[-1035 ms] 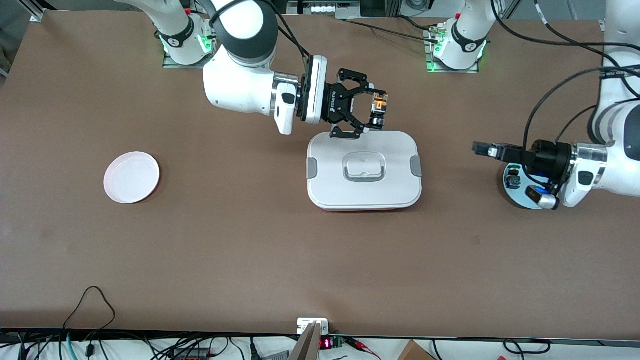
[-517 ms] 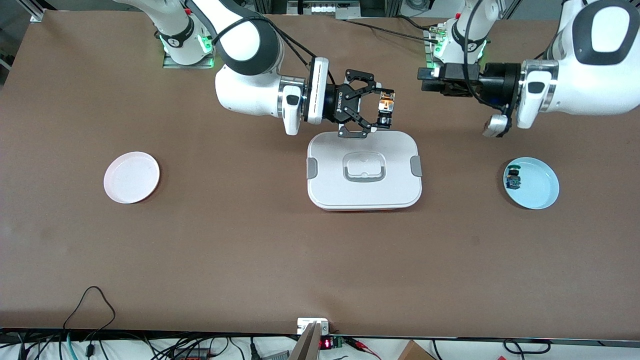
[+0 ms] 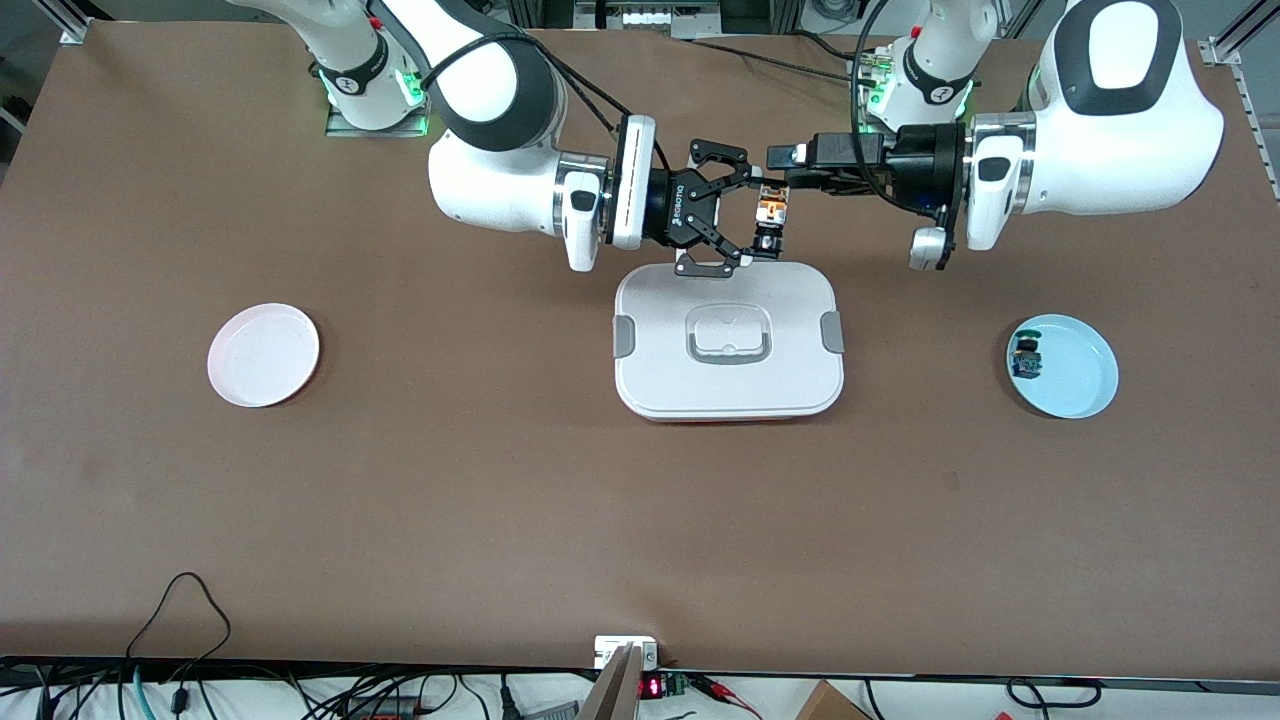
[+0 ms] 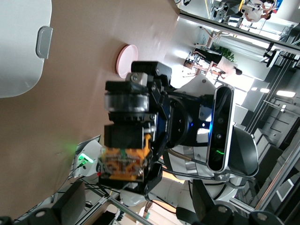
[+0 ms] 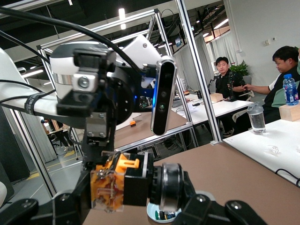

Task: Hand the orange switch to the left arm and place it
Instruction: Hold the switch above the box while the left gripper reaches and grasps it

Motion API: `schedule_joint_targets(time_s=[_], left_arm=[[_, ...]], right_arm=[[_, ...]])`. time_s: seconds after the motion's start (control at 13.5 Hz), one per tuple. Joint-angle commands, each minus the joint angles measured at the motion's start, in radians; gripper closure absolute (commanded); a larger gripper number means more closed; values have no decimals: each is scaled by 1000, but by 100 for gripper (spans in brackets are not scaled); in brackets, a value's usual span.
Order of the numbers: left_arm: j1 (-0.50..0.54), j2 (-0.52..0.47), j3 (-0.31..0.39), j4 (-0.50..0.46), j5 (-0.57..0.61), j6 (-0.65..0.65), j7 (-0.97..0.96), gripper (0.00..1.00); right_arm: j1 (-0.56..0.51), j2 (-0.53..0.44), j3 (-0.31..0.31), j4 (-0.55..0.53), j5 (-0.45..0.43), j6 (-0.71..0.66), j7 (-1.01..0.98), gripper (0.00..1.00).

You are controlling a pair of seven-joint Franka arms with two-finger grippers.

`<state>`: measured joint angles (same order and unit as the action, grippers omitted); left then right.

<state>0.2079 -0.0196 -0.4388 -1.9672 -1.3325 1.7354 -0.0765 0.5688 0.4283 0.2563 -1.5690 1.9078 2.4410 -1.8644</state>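
Front view: "ROBOTIQ" on right pincer [image 3: 755, 215] gripping orange switch [image 3: 768, 212]; left pincer [image 3: 785, 157] state unclear.

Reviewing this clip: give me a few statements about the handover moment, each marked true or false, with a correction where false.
1. The right gripper holds the orange switch in the air. True.
2. The orange switch rests on the box lid. False: it is held up near the box's edge toward the robots' bases.
3. The left gripper is down at the blue plate. False: it is up beside the switch, facing the right gripper.
4. A small black part with blue and green lies in the blue plate. True.
5. The pink plate lies toward the right arm's end of the table. True.
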Motion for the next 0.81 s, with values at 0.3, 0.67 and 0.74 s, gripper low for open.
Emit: schedule_joint_targets(time_s=[0.3, 0.67, 0.74], left_arm=[[4, 41, -24, 8, -34, 58, 3, 44], [14, 40, -23, 16, -31, 53, 6, 100], [15, 41, -21, 24, -30, 52, 3, 100]], right_arm=[[11, 3, -6, 23, 34, 4, -38, 99], [11, -2, -11, 20, 34, 4, -38, 98], [11, -2, -12, 20, 34, 4, -38, 98]])
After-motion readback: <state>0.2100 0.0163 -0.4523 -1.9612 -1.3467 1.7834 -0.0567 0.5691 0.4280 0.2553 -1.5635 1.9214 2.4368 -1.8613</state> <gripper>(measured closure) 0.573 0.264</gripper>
